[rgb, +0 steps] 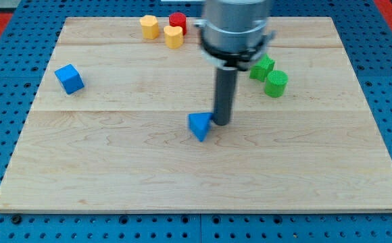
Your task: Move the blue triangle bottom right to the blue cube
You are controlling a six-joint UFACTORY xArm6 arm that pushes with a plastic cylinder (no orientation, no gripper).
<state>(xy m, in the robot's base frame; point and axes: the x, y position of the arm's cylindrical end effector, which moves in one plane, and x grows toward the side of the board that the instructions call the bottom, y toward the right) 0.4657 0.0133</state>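
Camera view shows my tip, a bare rod with no fingers to open or close, touching the blue triangle's right side mid-surface, well apart from the blue cube near the left edge.

Our arm gets chopped off by the view's top edge, so we only see its grey lower body and the dark rod. It also covers a strip of the worktop behind it. The red block sits half tucked behind the yellow block, so its shape's anyone's guess.
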